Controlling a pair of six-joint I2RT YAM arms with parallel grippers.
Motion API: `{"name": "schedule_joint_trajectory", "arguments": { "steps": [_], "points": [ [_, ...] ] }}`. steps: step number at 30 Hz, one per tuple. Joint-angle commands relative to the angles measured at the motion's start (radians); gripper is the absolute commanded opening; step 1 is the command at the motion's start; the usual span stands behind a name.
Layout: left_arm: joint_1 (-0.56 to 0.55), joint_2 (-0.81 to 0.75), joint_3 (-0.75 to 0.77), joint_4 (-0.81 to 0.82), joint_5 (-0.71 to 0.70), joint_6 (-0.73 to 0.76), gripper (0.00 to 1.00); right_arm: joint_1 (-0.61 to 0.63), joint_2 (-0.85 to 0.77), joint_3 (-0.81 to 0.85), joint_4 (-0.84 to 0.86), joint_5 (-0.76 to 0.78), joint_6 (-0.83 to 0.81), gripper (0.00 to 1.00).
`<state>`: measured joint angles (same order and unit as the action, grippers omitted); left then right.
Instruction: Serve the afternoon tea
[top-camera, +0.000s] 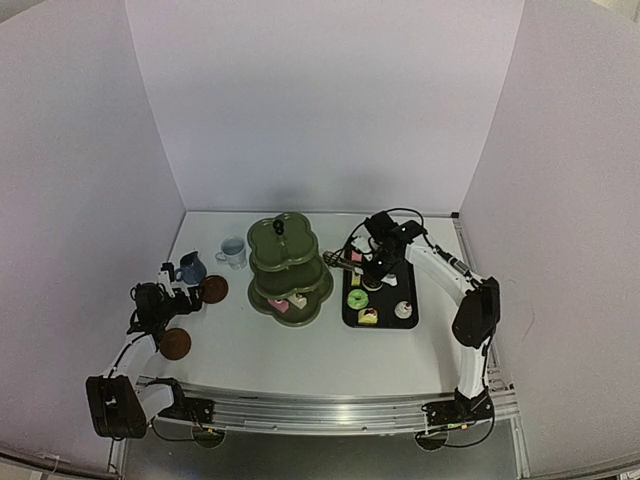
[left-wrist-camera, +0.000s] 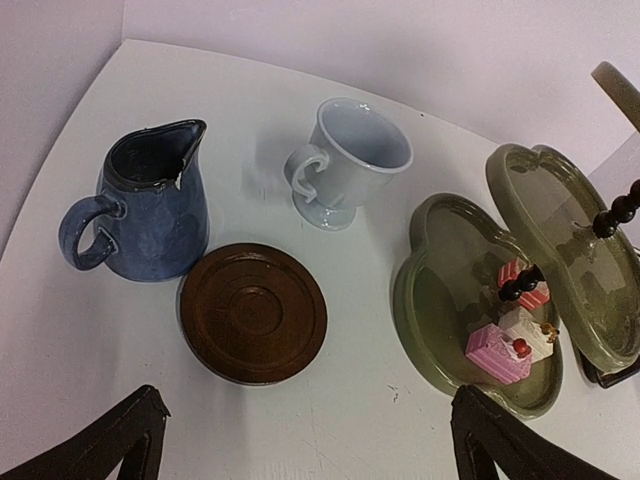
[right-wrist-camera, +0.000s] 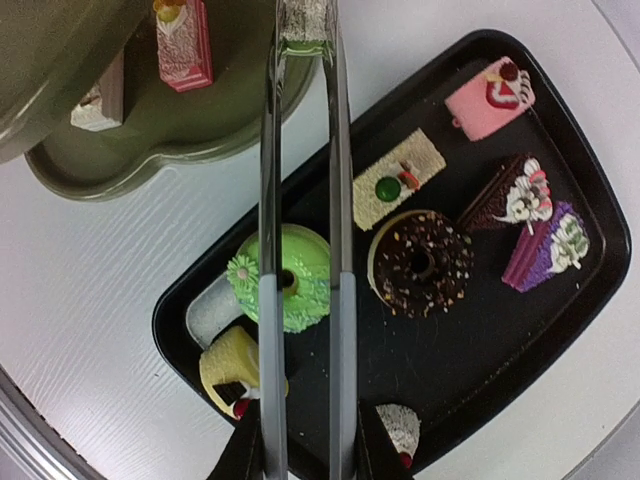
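**Cakes** (right-wrist-camera: 420, 260): in the right wrist view we count eight on the black tray (right-wrist-camera: 480, 340).
- Green ring doughnut left of centre, chocolate doughnut beside it.
- Cream bar above them, pink piece at upper right.
- Brown and purple wedges at right.
- Yellow roll at lower left, and a white piece at the bottom edge (partly hidden by a finger).

At least two more pieces, pink and white, sit on the lowest tier of the dark green stand (top-camera: 290, 265).

**Stand:** it is upright at the centre of the table (top-camera: 300, 350) in the top view, just left of the tray. We cannot tell whether the two touch.

**Jug and mug:** the dark blue jug (left-wrist-camera: 150, 205) and the pale mug (left-wrist-camera: 350, 160) are left of the stand. Both stand upright on the bare table, apart from each other.

**Saucers:**
- One saucer (left-wrist-camera: 253, 312) lies just beside the dark blue jug, at its lower right in the left wrist view, with nothing on it.
- The second saucer (top-camera: 175, 343) lies at lower left in the top view, well apart from the jug and mug, with nothing on it.

**Left gripper** (left-wrist-camera: 308, 400): the jaws are wide with nothing between them. The near saucer lies just beyond the fingertips.

**Right gripper** (right-wrist-camera: 305, 450): it is clamped on the metal tongs (right-wrist-camera: 270, 200) above the tray.
- The tong arms run up the frame almost parallel, crossing over the green doughnut.
- Their tips reach the top edge of the frame, over the stand's rim.
- We cannot tell whether the tips carry anything.
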<state>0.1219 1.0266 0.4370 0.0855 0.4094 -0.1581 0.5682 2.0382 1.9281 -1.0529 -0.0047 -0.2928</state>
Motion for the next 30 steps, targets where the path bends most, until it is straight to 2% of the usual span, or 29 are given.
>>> {"name": "schedule_joint_trajectory", "arguments": {
  "steps": [1, 30],
  "points": [
    [0.005, -0.001, 0.034, -0.007, 0.01, 0.011, 1.0, 0.013, 0.033, 0.091, 0.034, -0.098, -0.077, 0.0],
    [0.006, 0.006, 0.037, -0.006, 0.004, 0.011, 1.0, 0.031, 0.216, 0.235, 0.044, -0.082, -0.222, 0.0]
  ]
}}
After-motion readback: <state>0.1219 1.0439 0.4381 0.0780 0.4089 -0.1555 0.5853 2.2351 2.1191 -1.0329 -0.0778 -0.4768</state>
